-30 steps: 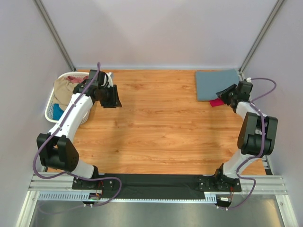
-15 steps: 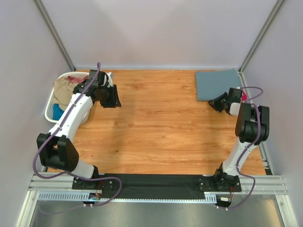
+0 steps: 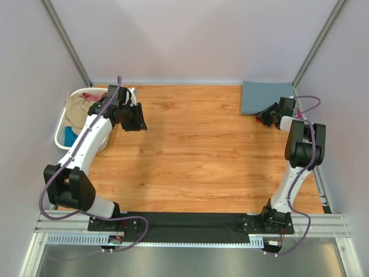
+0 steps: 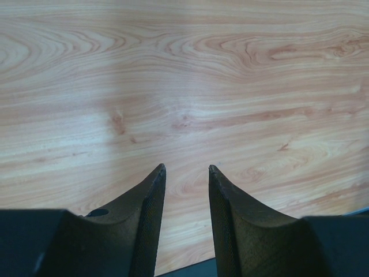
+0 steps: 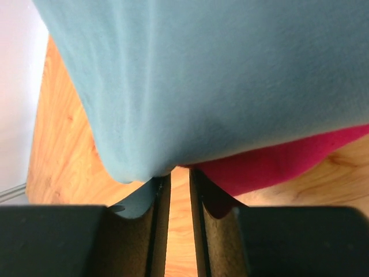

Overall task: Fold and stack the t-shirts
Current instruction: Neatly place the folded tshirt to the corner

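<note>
A folded slate grey-blue t-shirt [image 3: 266,95] lies in the table's far right corner. In the right wrist view it [image 5: 202,75] lies on a crimson-pink t-shirt [image 5: 282,164] that peeps out beneath it. My right gripper [image 3: 264,117] is at the stack's near edge. Its jaws stand almost closed, and its tips [image 5: 176,173] show at the fabric edge. My left gripper [image 3: 136,119] is open and empty over bare wood [image 4: 186,167], beside the basket. Tan [image 3: 78,109], pink [image 3: 89,95] and bright-blue [image 3: 70,134] shirts lie in the basket.
The white slatted laundry basket [image 3: 60,137] stands at the table's left edge. Walls and metal posts close in the back corners. A black cloth strip [image 3: 190,222] runs along the near edge between the arm bases.
My right gripper has moved down toward the table. The grey-blue and crimson stack has shifted back, and the crimson edge that stuck out in the top view still shows a little. The left arm is still.
</note>
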Available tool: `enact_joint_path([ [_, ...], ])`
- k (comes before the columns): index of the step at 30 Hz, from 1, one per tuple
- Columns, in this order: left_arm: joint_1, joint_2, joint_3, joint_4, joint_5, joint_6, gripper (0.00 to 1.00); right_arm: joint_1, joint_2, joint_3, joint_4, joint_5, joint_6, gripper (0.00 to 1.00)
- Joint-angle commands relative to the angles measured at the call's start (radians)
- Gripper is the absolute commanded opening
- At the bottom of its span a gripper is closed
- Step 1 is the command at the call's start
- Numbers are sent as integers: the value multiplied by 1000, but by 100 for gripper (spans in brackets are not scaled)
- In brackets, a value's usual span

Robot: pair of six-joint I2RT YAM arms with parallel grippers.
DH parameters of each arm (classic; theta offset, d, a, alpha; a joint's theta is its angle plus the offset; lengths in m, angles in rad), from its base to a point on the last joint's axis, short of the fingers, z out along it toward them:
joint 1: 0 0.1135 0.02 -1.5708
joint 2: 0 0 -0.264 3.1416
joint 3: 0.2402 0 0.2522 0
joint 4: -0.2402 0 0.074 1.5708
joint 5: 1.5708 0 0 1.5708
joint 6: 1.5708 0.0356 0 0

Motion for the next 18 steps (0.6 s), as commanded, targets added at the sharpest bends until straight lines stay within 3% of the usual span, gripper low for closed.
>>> enact_joint_path([
  [1,-5,-70,0,29,-3,-4,43,1,-109,-14,4,-29,-23,21],
  [6,-5,-151,35,33,60,-13,43,2,-365,-158,-122,-113,-52,27],
  [11,-5,-321,-38,174,198,-53,44,16,-666,-230,-352,-98,-183,38],
  [14,-5,-449,-158,349,303,-88,47,36,-848,-212,-549,-67,-263,51],
  [15,-5,-508,-195,396,327,-99,48,45,-887,-208,-630,-43,-280,66],
  [16,-5,-538,-232,489,347,-126,60,69,-964,-203,-666,-29,-291,72],
  [18,-5,-604,-318,547,381,-174,65,97,-1031,-204,-752,-1,-320,86],
])
